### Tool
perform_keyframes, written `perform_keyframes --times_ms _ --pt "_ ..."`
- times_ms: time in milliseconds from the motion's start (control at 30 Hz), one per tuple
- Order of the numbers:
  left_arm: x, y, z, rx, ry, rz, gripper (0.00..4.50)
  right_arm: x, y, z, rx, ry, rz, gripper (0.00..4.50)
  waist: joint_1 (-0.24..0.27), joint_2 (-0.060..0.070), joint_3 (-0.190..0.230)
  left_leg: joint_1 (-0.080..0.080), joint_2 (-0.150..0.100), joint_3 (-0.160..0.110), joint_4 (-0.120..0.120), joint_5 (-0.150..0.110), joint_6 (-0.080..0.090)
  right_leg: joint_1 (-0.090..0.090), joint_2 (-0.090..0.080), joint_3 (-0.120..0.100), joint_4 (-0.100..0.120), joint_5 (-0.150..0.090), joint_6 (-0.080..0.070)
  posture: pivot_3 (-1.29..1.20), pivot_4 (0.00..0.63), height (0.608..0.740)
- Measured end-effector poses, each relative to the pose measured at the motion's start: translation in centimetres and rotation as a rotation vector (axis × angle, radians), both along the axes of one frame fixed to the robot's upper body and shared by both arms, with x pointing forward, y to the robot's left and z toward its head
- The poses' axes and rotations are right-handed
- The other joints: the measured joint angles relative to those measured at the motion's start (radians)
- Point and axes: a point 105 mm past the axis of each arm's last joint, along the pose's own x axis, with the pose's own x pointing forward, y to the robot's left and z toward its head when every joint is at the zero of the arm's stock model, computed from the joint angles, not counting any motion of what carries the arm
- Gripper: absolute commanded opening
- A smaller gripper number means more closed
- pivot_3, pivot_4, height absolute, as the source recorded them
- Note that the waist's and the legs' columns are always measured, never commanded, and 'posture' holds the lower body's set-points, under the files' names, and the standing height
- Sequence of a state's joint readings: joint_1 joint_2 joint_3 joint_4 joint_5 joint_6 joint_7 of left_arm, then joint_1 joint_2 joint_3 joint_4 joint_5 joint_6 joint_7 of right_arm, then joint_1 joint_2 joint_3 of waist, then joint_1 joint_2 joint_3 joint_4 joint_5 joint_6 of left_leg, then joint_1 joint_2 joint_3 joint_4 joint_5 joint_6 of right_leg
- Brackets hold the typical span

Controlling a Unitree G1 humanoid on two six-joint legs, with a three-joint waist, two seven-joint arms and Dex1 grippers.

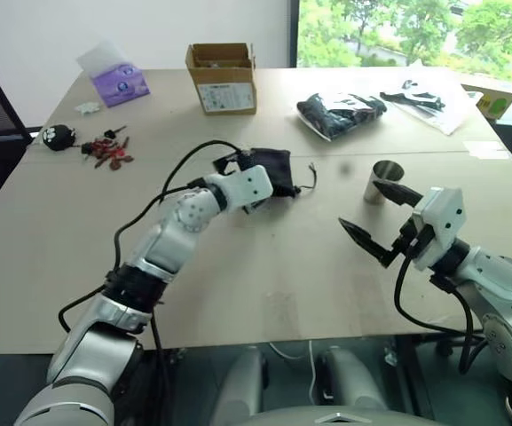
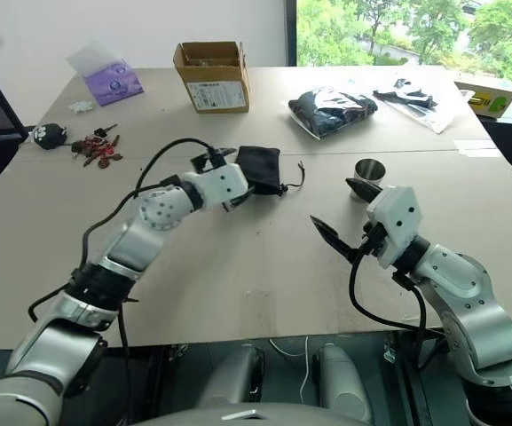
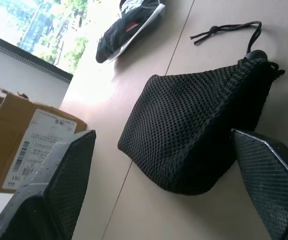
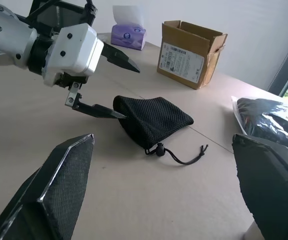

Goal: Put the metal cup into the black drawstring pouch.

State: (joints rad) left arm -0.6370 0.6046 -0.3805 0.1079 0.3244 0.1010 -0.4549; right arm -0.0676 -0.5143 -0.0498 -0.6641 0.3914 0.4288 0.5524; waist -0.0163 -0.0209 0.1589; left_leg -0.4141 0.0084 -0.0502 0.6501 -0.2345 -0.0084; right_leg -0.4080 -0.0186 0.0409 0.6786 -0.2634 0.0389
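Left gripper (image 4: 115,87) at the black drawstring pouch (image 4: 153,121)
Both grippers gape wide, empty; metal cup (image 2: 369,175) stands close to the right gripper (image 2: 342,213).

Black drawstring pouch (image 4: 153,121) was matt open-mesh cloth with a thin cord, metal cup (image 2: 369,172) shiny smooth steel, table (image 2: 264,266) matt pale wood-look board, box (image 1: 223,78) plain brown cardboard, gripper fingers (image 3: 59,185) finely textured black plastic.

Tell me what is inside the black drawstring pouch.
Its contents cannot be seen: the black drawstring pouch lies on the table, its mouth loose at the cord. The metal cup stands outside it.
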Motion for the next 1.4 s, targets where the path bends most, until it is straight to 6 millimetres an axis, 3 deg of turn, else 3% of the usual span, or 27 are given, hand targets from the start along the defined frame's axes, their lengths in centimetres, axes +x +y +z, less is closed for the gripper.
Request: perform_keyframes --times_ms 133,167,233,433,500,667,867,1033,1133,1400 --pt "0.4 -1.2 0.2 0.104 -0.072 -0.024 4.45 0.0 0.0 0.0 0.0 -0.01 -0.009 4.5 0.003 0.0 0.0 0.0 0.0 0.0 0.0 0.0 0.0 0.0 0.0 0.0 0.0 0.0 0.0 0.0 0.15 0.74" --pt "0.6 -1.3 0.1 0.13 -0.079 -0.027 4.22 0.0 0.0 0.0 0.0 -0.011 -0.009 4.5 0.003 0.0 0.0 0.0 0.0 0.0 0.0 0.0 0.0 0.0 0.0 0.0 0.0 0.0 0.0 0.0 0.15 0.74" --pt "0.7 -1.4 -0.2 0.177 -0.088 -0.033 3.63 0.0 -0.1 -0.1 -0.002 -0.012 -0.012 4.5 0.001 0.0 0.0 0.0 0.0 0.0 0.001 0.0 0.0 0.0 0.0 0.0 0.0 0.0 0.0 0.0 0.15 0.74" --pt "0.8 -1.9 -1.1 0.228 -0.084 -0.049 0.75 0.2 -0.1 -0.2 -0.005 -0.01 -0.024 4.5 0.003 0.0 0.0 -0.001 0.0 0.0 0.001 0.0 0.0 0.0 0.0 0.0 0.0 0.0 0.0 0.0 0.15 0.74" --pt "0.7 -2.2 -1.2 0.223 -0.077 -0.057 0.04 0.2 0.0 -0.3 -0.005 -0.009 -0.024 4.5 0.003 0.0 0.0 -0.001 0.0 0.0 0.001 0.0 0.0 0.0 0.0 0.0 0.0 0.0 0.0 0.0 0.15 0.74" --pt "0.9 -1.8 -1.0 0.118 0.008 -0.02 0.04 0.7 -0.2 0.1 -0.008 -0.026 -0.052 4.5 -0.002 0.0 0.0 0.0 0.0 0.0 0.001 0.0 0.0 0.0 0.0 0.0 0.001 0.0 0.0 0.0 0.15 0.74" --pt "-0.2 0.8 0.1 -0.279 0.286 0.098 0.04 3.0 -1.3 1.8 -0.085 0.001 -0.177 4.5 -0.003 0.0 0.0 0.0 0.0 -0.001 0.002 0.0 0.0 0.0 0.0 -0.001 0.001 0.0 0.0 0.0 0.15 0.74" --pt "-2.1 3.7 1.1 -0.612 0.471 0.194 0.04 5.9 -2.3 3.6 -0.152 0.165 -0.231 4.5 -0.008 0.002 0.001 0.0 0.001 -0.002 0.003 0.0 0.0 0.0 0.0 -0.002 0.002 0.0 0.0 0.0 0.15 0.74" --pt "-2.9 4.3 1.4 -0.694 0.507 0.224 0.04 6.8 -2.5 3.6 -0.136 0.255 -0.235 4.5 -0.004 0.002 0.002 -0.001 0.0 -0.002 0.002 0.0 0.0 0.0 -0.001 -0.002 0.001 0.0 0.0 0.0 0.15 0.74" --pt "-4.6 4.7 0.9 -0.829 0.578 0.275 0.04 9.5 -3.1 6.0 -0.125 0.316 -0.243 4.5 0.001 0.002 0.002 -0.001 0.0 -0.002 0.002 0.0 0.0 0.0 -0.002 -0.002 0.001 0.0 0.0 0.0 0.15 0.74"
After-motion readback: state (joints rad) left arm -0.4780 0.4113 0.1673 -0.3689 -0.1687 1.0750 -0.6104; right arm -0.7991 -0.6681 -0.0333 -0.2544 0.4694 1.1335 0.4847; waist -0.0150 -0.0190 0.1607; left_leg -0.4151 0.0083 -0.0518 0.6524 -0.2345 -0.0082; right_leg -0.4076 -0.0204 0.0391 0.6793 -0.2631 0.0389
